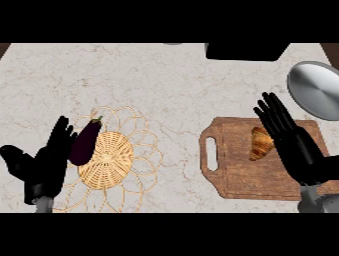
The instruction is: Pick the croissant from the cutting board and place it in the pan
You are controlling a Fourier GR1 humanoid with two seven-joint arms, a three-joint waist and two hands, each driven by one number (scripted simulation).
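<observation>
A golden croissant (260,144) lies on the wooden cutting board (238,170) at the right of the counter. My right hand (294,145) hovers over the board with straight fingers, just right of the croissant and partly covering its edge. The round grey pan (322,90) sits beyond the board at the far right. My left hand (43,160) is open at the lower left, fingers up, holding nothing.
A dark purple eggplant (85,142) lies on a woven wicker mat (113,160) beside my left hand. A black object (246,51) stands at the counter's far edge. Dark wood floor shows past the counter's upper corners.
</observation>
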